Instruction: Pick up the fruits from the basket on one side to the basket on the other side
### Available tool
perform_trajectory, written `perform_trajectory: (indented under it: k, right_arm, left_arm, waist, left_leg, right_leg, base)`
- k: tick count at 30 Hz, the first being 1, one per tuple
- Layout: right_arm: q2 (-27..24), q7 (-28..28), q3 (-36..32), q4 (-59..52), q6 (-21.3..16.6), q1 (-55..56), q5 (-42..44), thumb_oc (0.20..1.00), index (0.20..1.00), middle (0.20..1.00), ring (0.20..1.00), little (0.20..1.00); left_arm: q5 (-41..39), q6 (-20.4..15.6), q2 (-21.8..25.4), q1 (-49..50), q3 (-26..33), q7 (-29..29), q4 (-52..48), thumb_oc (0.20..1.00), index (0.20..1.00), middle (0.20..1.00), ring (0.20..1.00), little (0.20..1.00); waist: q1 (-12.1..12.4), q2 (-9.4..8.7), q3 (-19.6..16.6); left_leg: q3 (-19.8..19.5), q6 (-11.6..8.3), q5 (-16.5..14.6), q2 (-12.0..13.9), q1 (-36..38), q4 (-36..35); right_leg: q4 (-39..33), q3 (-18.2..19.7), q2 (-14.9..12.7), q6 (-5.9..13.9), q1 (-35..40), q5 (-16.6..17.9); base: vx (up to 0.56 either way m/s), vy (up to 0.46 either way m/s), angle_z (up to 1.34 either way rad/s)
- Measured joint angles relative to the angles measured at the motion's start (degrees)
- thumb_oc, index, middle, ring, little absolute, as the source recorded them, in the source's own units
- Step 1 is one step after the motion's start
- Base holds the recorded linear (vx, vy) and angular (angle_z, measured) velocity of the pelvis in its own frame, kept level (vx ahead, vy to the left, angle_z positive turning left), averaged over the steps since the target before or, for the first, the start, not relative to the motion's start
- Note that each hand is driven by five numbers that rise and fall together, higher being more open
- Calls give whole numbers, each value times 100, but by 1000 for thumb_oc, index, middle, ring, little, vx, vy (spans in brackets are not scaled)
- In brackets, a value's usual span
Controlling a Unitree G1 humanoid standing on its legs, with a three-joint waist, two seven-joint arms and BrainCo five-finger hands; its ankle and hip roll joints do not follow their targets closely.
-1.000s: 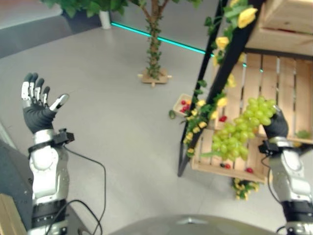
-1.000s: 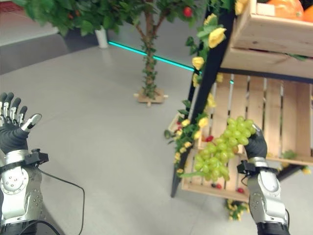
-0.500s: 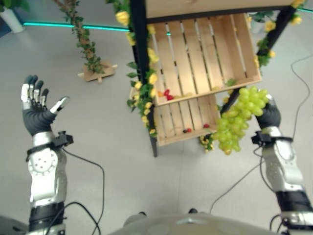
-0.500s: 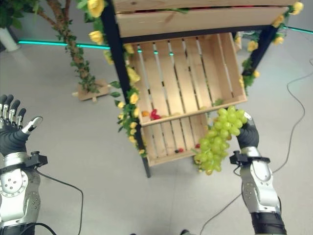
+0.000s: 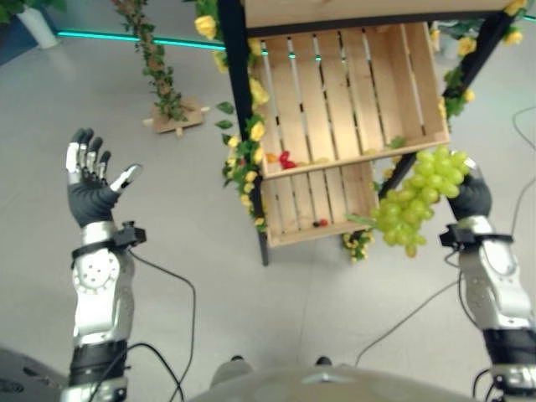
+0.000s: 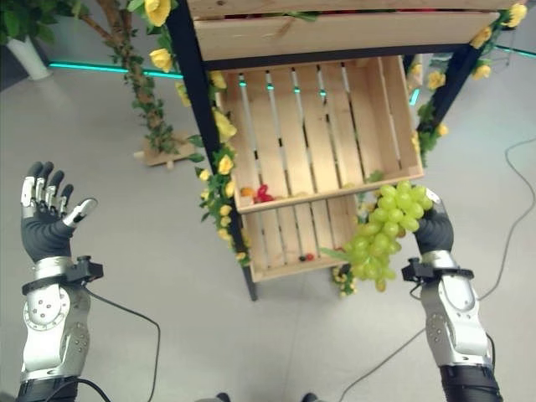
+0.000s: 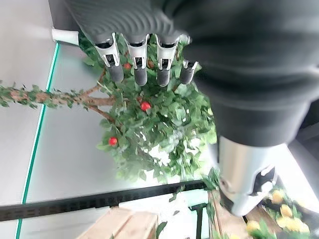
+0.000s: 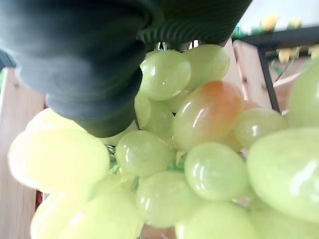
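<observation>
Here right hand (image 6: 431, 230) grips grapes (image 6: 381, 230), fingers curled round top of bunch; bunch hangs off hand toward shelf, just before lower crate's (image 6: 293, 234) right front corner. Upper crate (image 6: 318, 134) above, few small red fruits at its front edge. Left hand (image 6: 46, 222) raised well apart, fingers spread, holding nothing. Step, by my reading: carry. Next: find target basket, lower bunch in, then release.

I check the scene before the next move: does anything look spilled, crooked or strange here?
Nothing looks spilled or broken. The right hand holds the green grapes in the air beside the wooden crate; a few small red fruits lie in its corner. The left hand is raised, holding nothing.
</observation>
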Motion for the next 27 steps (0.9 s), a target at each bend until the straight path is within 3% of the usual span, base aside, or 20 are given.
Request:
perform_trajectory:
  k: [8,20,27]
  right_arm:
    - [214,-17,318,-19,5,-80,-39,200,200,200,200,200]
    - [205,-322,561,2,4,-724,-230,200,200,200,200,200]
    - [-105,-556,745,41,-1,-1390,-230,200,200,200,200,200]
  left_arm:
    - [1,28,14,30,-3,-7,0,1000,1000,1000,1000,1000]
    - [-1,65,15,97,-58,-3,3,1000,1000,1000,1000,1000]
    - [-2,173,25,131,-273,-58,5,1000,1000,1000,1000,1000]
  waist:
    - [125,-116,-104]
    - [203,-155,-261]
    - [317,-174,-323]
  left_leg:
    - [21,57,36,-242,207,-263]
    - [-1,61,40,-251,413,-386]
    - [-20,64,44,-260,409,-386]
  right_leg:
    - [-66,150,-194,171,39,115]
    - [-464,129,-118,201,379,263]
    - [-631,92,-97,203,460,346]
  base:
    - [52,43,-7]
    - [32,17,1]
    - [12,-8,2]
